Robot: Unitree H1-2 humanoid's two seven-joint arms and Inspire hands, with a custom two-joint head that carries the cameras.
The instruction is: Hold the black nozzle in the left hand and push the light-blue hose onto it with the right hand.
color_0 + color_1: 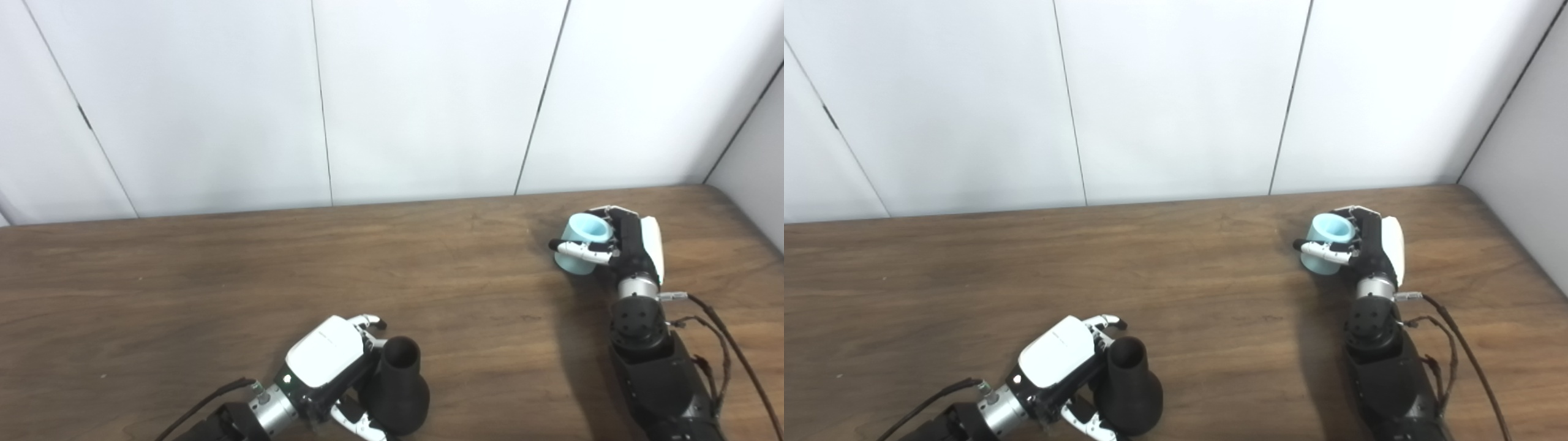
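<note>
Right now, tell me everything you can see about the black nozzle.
The black nozzle is a matte, funnel-like piece, probably rubber or plastic: a wide rounded base narrowing to a short open neck with a dark hollow mouth facing up and slightly away. It stands near the table's front edge, left of centre. The left hand wraps it from the left, fingers curled behind the neck and below the base. No hose is in view.

Both head cameras look down from side by side, seemingly fairly close, sharing the table (184,275).
</note>
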